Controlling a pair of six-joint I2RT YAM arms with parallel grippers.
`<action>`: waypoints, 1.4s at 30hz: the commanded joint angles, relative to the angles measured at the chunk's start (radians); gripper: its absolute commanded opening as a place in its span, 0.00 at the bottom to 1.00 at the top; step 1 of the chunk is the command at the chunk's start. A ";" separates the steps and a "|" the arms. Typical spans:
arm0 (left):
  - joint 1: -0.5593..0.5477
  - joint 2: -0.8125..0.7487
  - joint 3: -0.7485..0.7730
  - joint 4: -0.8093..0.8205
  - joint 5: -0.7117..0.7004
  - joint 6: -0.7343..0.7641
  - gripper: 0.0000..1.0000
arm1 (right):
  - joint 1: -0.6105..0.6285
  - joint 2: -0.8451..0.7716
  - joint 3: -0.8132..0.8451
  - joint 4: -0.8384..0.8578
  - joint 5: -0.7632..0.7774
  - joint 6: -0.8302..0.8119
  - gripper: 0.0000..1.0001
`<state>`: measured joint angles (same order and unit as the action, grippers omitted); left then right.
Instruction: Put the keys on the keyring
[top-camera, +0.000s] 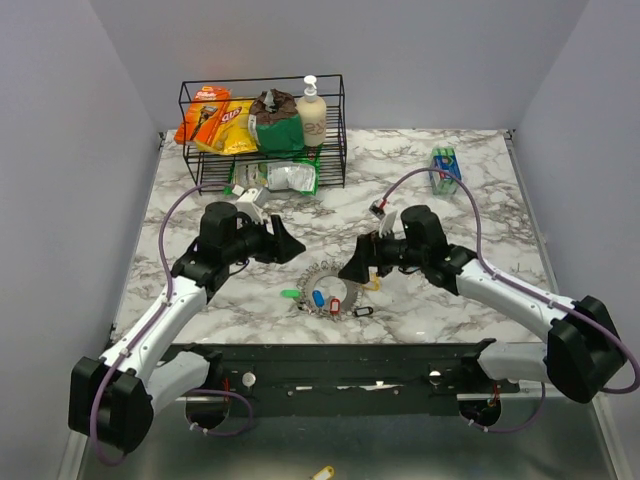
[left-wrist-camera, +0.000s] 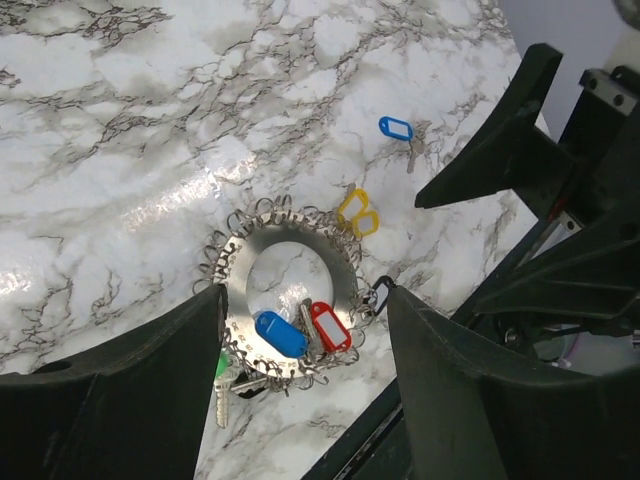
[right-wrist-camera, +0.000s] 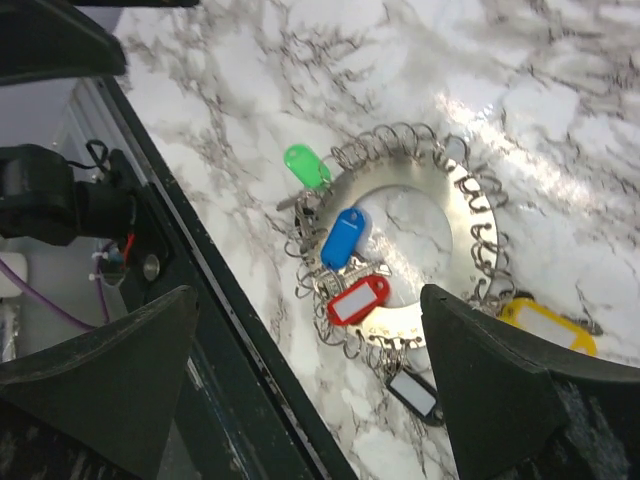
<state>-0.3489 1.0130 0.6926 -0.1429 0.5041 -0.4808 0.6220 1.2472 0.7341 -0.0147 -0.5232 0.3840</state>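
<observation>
The keyring (top-camera: 318, 275) is a flat silvery ring edged with many small wire loops, lying near the table's front edge. Blue (left-wrist-camera: 280, 334) and red (left-wrist-camera: 330, 326) tagged keys rest across its lower part. Green (right-wrist-camera: 306, 165), black (right-wrist-camera: 413, 392) and yellow (right-wrist-camera: 545, 325) tags sit at its rim. A further blue-tagged key (left-wrist-camera: 396, 128) lies apart on the marble. My left gripper (left-wrist-camera: 305, 300) hovers open above the ring, holding nothing. My right gripper (right-wrist-camera: 310, 295) also stands open and empty over the ring, from the other side.
A black wire rack (top-camera: 262, 130) with snack bags and a bottle stands at the back left. A blue-green box (top-camera: 446, 165) lies back right. The black front rail (top-camera: 330, 360) runs just below the ring. A yellow tag (top-camera: 322, 473) lies below the table.
</observation>
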 joint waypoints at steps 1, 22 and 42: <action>0.004 -0.028 -0.033 0.052 -0.007 -0.064 0.76 | 0.022 -0.012 -0.021 -0.142 0.132 0.004 0.99; 0.007 0.082 -0.030 -0.159 -0.196 -0.048 0.74 | 0.022 0.130 0.134 -0.295 0.201 -0.083 0.95; 0.050 0.288 0.038 -0.179 -0.161 0.039 0.71 | 0.022 0.365 0.372 -0.369 0.123 -0.163 0.92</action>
<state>-0.3069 1.2926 0.6914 -0.3378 0.3084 -0.4747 0.6407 1.5925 1.0580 -0.3531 -0.3656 0.2455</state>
